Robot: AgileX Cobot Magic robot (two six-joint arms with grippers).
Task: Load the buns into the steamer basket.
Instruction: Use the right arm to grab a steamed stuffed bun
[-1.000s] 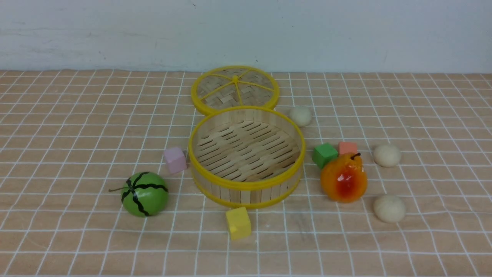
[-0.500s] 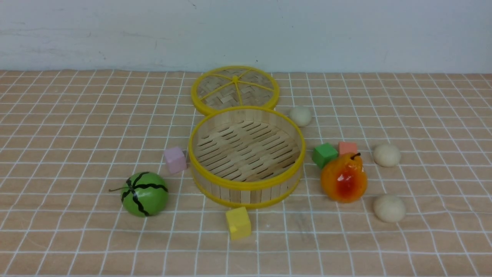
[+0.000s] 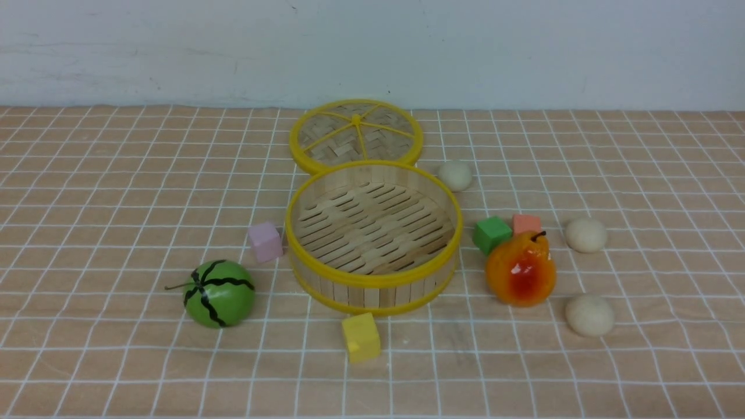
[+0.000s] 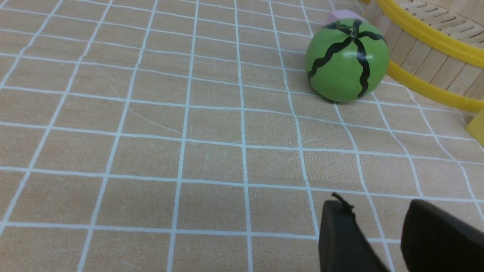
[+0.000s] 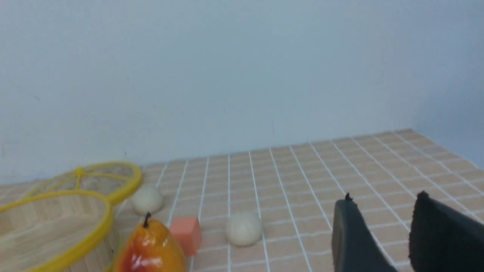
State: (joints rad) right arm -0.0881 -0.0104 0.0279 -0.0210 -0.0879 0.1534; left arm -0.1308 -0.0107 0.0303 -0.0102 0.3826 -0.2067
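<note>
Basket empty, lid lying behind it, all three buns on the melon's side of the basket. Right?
One slip: the front view shows the far bun, middle bun and near bun all on the pear side, the robot's right; the melon sits on the left. The basket is empty, with the lid behind it.

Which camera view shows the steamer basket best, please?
The front view: the whole steamer basket shows, rim, wall and slatted floor. The left wrist view catches only a corner of its wall and rim; the right wrist view only a blurred part.
</note>
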